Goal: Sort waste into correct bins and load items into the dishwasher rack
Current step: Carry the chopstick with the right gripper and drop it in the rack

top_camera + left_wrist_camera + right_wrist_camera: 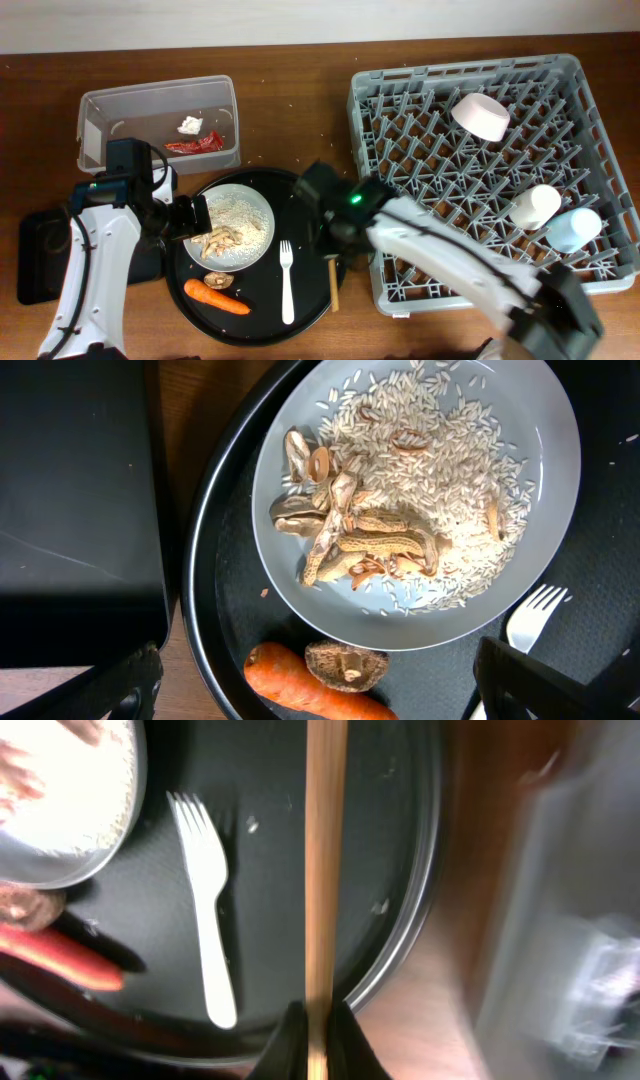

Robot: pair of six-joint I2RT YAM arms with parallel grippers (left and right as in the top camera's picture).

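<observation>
Overhead, red wrapper (pixel 193 146) in clear tub (pixel 140 125), any print illegibly small.

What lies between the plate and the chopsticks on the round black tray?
The fork lies there, touching neither the plate nor the chopsticks. The right wrist view shows this most clearly, and the overhead view agrees.
</observation>
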